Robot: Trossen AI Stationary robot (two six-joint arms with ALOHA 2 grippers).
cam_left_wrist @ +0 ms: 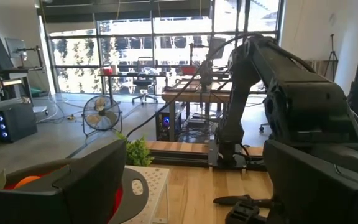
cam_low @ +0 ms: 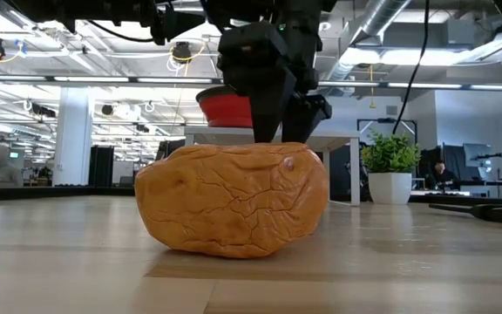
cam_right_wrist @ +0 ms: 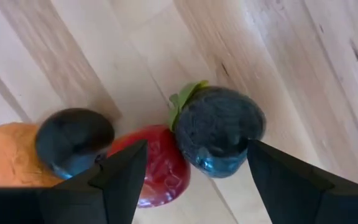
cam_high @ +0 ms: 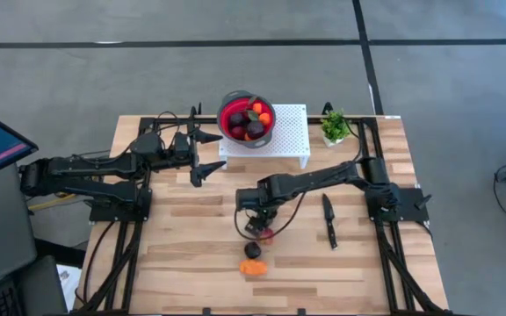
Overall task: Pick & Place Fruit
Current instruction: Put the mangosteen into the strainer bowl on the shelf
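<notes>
Plum (cam_right_wrist: 219, 140) (leafy, beside red fruit (cam_right_wrist: 160, 165)) between right gripper (cam_right_wrist: 191, 180) jaws, spread wide, nothing held

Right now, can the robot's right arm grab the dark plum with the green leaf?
Probably yes. The right gripper hangs open right above the plum, with nothing covering it. A red fruit touches the plum's side, so one finger might bump it going down.
</notes>
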